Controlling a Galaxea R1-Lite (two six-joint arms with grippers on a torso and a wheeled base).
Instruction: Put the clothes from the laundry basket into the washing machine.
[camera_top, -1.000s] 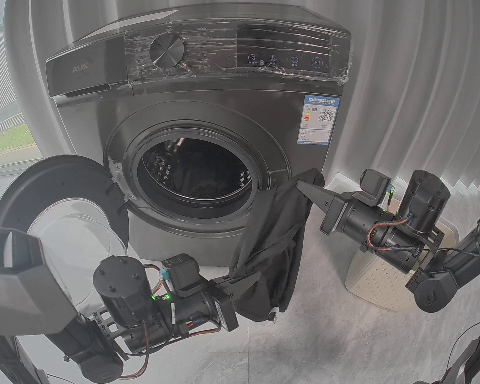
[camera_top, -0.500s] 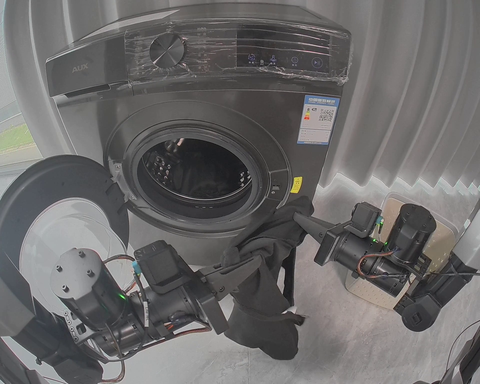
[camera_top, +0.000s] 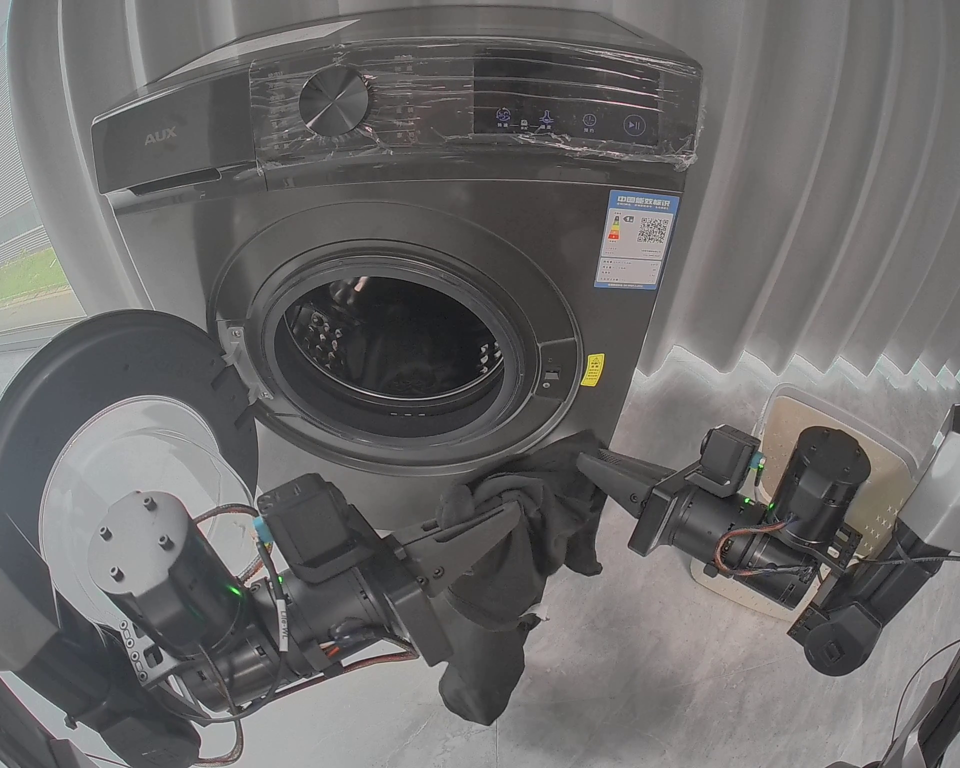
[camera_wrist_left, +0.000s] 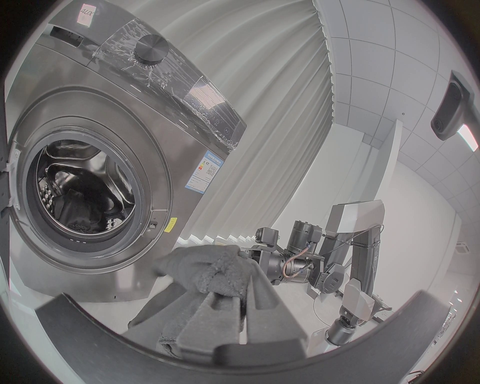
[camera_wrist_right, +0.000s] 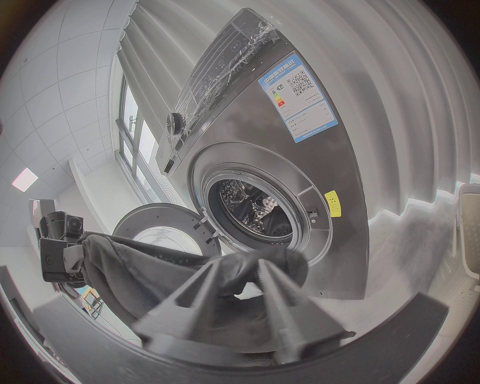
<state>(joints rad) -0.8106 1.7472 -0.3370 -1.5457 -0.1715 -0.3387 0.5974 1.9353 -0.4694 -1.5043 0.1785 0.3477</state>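
A dark garment (camera_top: 520, 545) hangs between both grippers, low in front of the grey washing machine (camera_top: 400, 200). My left gripper (camera_top: 505, 520) is shut on its left end, and the same cloth (camera_wrist_left: 210, 267) bunches over the fingers in the left wrist view. My right gripper (camera_top: 585, 465) is opening around its right end, with the cloth (camera_wrist_right: 165, 280) stretching away from it. The garment's tail droops toward the floor. The round drum opening (camera_top: 390, 345) stands open above them, with dark clothes (camera_wrist_left: 75, 212) inside. The white laundry basket (camera_top: 880, 490) sits at the right, behind the right arm.
The machine's round door (camera_top: 120, 400) is swung open to the left, just behind my left arm. Pale curtains (camera_top: 830, 200) hang behind and to the right of the machine. Grey tiled floor (camera_top: 660, 680) lies below the garment.
The left gripper has come up and the right one down, closer together with the garment. The cloth, hanging stretched beside the drum opening a second ago, is now bunched lower under the machine's door rim.
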